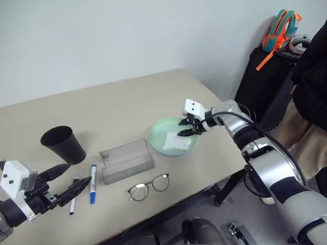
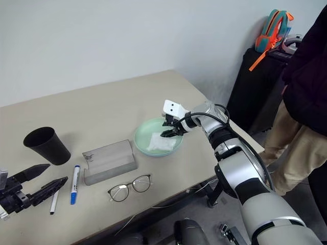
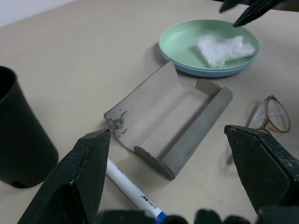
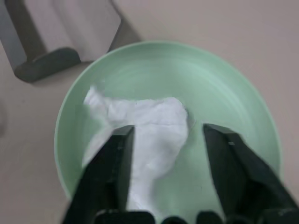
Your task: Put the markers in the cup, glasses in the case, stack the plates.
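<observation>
A mint green plate (image 1: 159,131) rests on a light blue plate (image 3: 196,71), and a crumpled white tissue (image 4: 140,119) lies in it. My right gripper (image 4: 169,131) hangs open just above the tissue, holding nothing. The grey case (image 1: 126,161) lies open at the table's middle, with the glasses (image 1: 148,187) in front of it. Left of the case lie the blue-capped marker (image 1: 93,190) and the black-capped marker (image 1: 72,206), the latter partly under my open left gripper (image 1: 79,173). The black cup (image 1: 64,144) stands upright behind them.
The table's front edge runs close under the glasses. A person (image 1: 311,102) stands to the right beside a black stand carrying an orange and teal backpack (image 1: 281,25). A wall rises behind the table.
</observation>
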You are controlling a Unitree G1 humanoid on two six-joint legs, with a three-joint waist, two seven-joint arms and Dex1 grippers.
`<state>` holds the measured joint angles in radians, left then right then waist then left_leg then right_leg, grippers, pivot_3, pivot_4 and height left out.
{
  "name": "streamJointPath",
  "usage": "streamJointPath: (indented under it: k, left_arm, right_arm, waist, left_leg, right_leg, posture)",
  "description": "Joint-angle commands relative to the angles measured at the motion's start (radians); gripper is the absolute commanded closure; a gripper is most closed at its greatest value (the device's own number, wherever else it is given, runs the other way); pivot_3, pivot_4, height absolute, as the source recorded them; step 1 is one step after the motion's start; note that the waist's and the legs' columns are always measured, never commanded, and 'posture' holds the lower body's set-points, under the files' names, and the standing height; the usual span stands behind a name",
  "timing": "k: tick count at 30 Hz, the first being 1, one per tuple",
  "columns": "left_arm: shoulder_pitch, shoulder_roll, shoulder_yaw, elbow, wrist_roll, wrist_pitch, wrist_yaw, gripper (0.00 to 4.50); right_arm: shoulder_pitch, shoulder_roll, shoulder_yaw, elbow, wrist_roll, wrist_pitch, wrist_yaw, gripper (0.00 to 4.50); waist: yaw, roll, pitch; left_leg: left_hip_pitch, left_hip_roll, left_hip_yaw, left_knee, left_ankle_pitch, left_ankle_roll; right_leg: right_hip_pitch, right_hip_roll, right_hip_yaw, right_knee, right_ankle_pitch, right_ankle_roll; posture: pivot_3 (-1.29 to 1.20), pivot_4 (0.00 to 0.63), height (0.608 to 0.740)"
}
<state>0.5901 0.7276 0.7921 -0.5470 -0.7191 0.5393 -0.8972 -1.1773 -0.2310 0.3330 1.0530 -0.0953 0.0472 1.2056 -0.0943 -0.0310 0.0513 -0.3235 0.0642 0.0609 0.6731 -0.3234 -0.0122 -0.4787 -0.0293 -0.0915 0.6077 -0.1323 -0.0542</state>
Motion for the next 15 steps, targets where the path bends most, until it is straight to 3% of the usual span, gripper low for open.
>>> streamJointPath:
  k: [1,5,9,15]
  left_arm:
    - [-0.023,0.032,-0.028,-0.060,0.000,0.007,0.004,0.35]
    - [-0.052,0.071,-0.092,-0.073,0.008,0.014,-0.015,0.35]
    - [-0.173,0.154,-0.226,-0.034,0.013,0.028,-0.051,0.35]
    - [-0.378,0.227,-0.445,0.061,0.041,0.065,-0.097,0.35]
  right_arm:
    - [-0.025,-0.034,-0.046,-0.114,0.078,0.055,0.177,1.27]
    - [0.018,-0.098,-0.053,-0.313,0.184,0.165,0.399,1.27]
    - [0.089,-0.254,0.103,-0.584,0.426,0.285,0.409,1.27]
    - [0.097,-0.355,0.195,-0.722,0.607,0.362,0.409,1.27]
  waist:
    - [0.001,0.001,0.000]
    - [0.010,0.001,0.000]
    - [0.026,0.001,0.001]
    - [0.022,0.004,0.002]
  left_leg:
    - [0.000,0.000,0.000,0.000,0.000,0.000]
    - [-0.001,-0.001,-0.001,0.000,0.000,0.000]
    - [0.000,-0.001,-0.003,0.000,0.000,0.000]
    - [0.001,-0.002,-0.004,0.003,0.000,0.000]
  right_leg:
    - [0.000,0.000,0.000,0.000,0.000,0.000]
    - [0.000,0.000,0.001,0.000,0.000,0.000]
    - [0.002,0.000,-0.001,0.000,0.000,0.000]
    - [0.003,0.000,-0.001,0.000,0.000,0.000]
  posture:
    - [0.00,0.000,0.738]
    - [0.00,0.000,0.738]
    - [0.00,0.000,0.738]
    - [0.00,0.000,0.738]
